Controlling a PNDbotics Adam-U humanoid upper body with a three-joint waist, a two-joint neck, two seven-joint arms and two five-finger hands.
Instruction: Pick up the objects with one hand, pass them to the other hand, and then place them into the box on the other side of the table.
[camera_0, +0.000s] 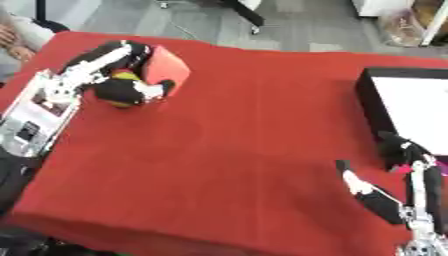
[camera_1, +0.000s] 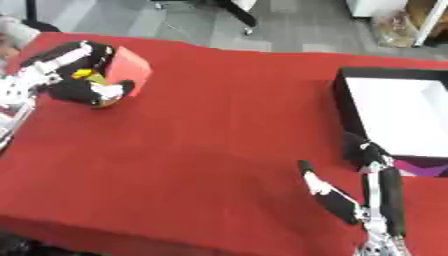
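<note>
Left eye view: red table (camera_0: 236, 150) fills the frame. Left hand (camera_0: 122, 75) at upper left, fingers and thumb curled round an orange-red box, with something yellow and green showing by the hand; can't make out what it is. Hand holds the orange-red box (camera_0: 166, 70) between thumb and fingers. The orange-red box is lifted clear of the cloth. Black box with white inside (camera_0: 411, 107) at the right edge, well apart from the left hand. Right hand (camera_0: 389, 200) at lower right, fingers straight and spread, thumb out to the side, holding nothing, fingertips near the black box's near corner. Something magenta (camera_0: 404, 169) just beside the fingertips.

Right eye view: same layout. Orange-red box pinched in the left hand, something yellow beside it. Right hand relaxed, fingers apart, pointing up toward the black box. A purple-magenta patch (camera_1: 420, 167) at the box's near edge.
</note>
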